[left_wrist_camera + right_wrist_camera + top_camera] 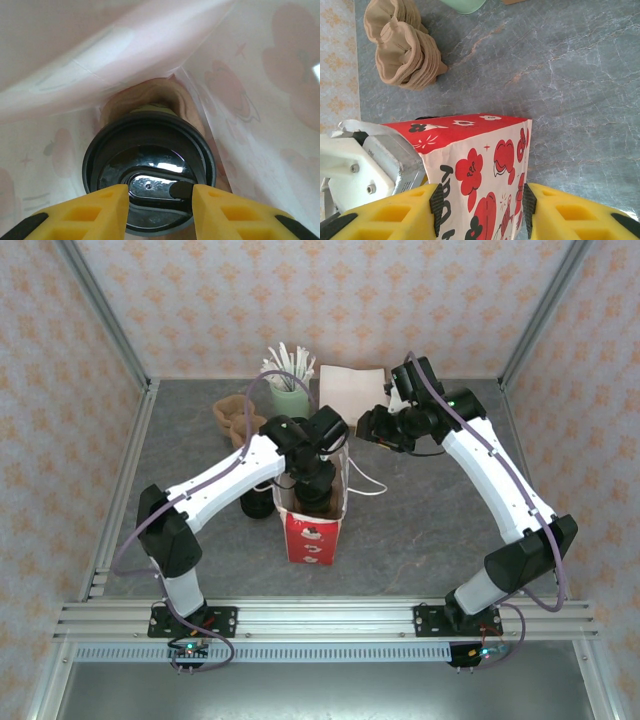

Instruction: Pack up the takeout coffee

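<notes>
A red and white paper bag [312,535] stands upright mid-table. In the left wrist view the takeout coffee [150,155] sits deep inside the bag [260,100], its round black lid facing up. My left gripper [160,200] reaches into the bag's mouth [315,485]. Its yellow fingers hover just above the near side of the lid, apart, with nothing pinched between them. My right gripper [481,202] hangs beside the bag, both black pads touching nothing. In the top view the right gripper [372,430] is at the bag's far right corner.
A pale green cup of white sticks [289,390] stands at the back. Brown crumpled cup holders [235,418] [402,47] lie left of it. A flat pale packet [350,390] lies behind the right gripper. Black lids [257,502] sit left of the bag.
</notes>
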